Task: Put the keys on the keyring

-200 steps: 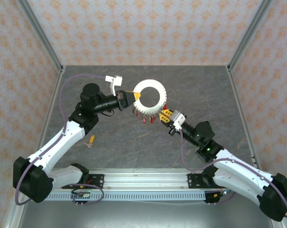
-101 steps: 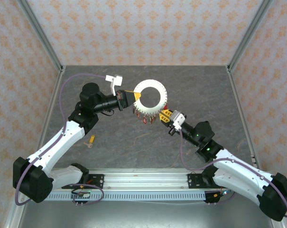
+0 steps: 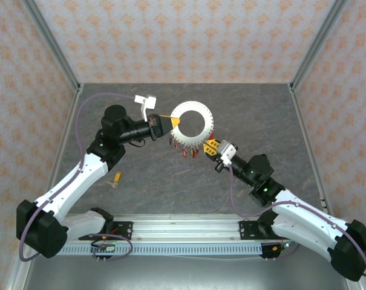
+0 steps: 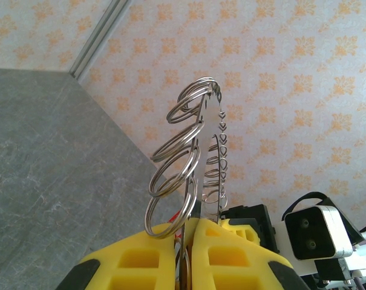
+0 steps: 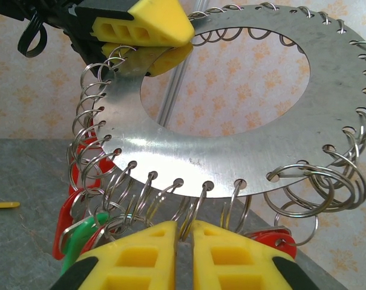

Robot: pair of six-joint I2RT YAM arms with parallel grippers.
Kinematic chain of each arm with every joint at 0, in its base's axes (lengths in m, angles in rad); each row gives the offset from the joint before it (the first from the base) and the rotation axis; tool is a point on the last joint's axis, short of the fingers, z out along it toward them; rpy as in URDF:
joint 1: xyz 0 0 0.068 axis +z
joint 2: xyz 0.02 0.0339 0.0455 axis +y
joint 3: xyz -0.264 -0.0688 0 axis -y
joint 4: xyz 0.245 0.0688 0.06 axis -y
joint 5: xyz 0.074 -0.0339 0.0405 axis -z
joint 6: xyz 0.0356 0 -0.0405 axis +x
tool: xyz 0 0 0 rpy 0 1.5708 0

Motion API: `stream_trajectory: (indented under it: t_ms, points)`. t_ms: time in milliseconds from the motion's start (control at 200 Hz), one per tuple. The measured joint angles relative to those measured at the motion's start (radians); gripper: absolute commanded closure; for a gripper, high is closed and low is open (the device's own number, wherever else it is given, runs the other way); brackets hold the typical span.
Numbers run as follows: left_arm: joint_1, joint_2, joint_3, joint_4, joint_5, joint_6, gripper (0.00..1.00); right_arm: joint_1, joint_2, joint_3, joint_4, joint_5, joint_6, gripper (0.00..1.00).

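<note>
Enclosure: patterned wallpaper walls on three sides, grey stone-look worktop below.

1. Pos. of parts. The keyring is held up off the worktop, approx. midway between the two arms. The left claw is closed on its left rim; in the left wrist view the plate stands on edge, straight out from between the pads. The right claw sits at the lower right rim, fingers slightly apart w/ one of the split rings running into the gap. This is not a pinch on that ring. The keys, mostly red plus one green, hang below the lower rim on split rings.

2. Handling. Keyring: flat sheet metal, thin, rigid. Prob. light but smooth, so liable to slip or pivot in a one-point pinch. Best hold: flat faces of the band, between rim holes, clear of the wire. Split rings: springy wire, free to swing; take hold close to the plate hole to limit swing. Keys: small, thin, light; take by the plastic head, leave the blade free.

3. Containers. The keyring itself serves as the carrier. Load: split rings through the rim holes all round, keys on the lower ones; those along the top look bare. One small yellow-tipped item lies loose on the worktop near the left arm; too small to ID.
</note>
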Motion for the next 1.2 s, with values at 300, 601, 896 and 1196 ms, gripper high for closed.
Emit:
stream_trajectory:
  t_ms: [300,601,896,1196]
  points:
    - [0.0,0.0,0.0,0.0,0.0,0.0,1.0,0.0,0.0,0.0,0.01,0.001,0.012,0.87]
    - [0.0,0.0,0.0,0.0,0.0,0.0,1.0,0.0,0.0,0.0,0.022,0.008,0.011,0.92]
    - [0.005,0.0,0.0,0.0,0.007,0.001,1.0,0.0,0.006,-0.005,0.026,0.019,0.006,0.96]
    - [0.005,0.0,0.0,-0.022,0.007,0.001,1.0,0.01,0.023,-0.01,0.023,0.026,-0.116,0.93]
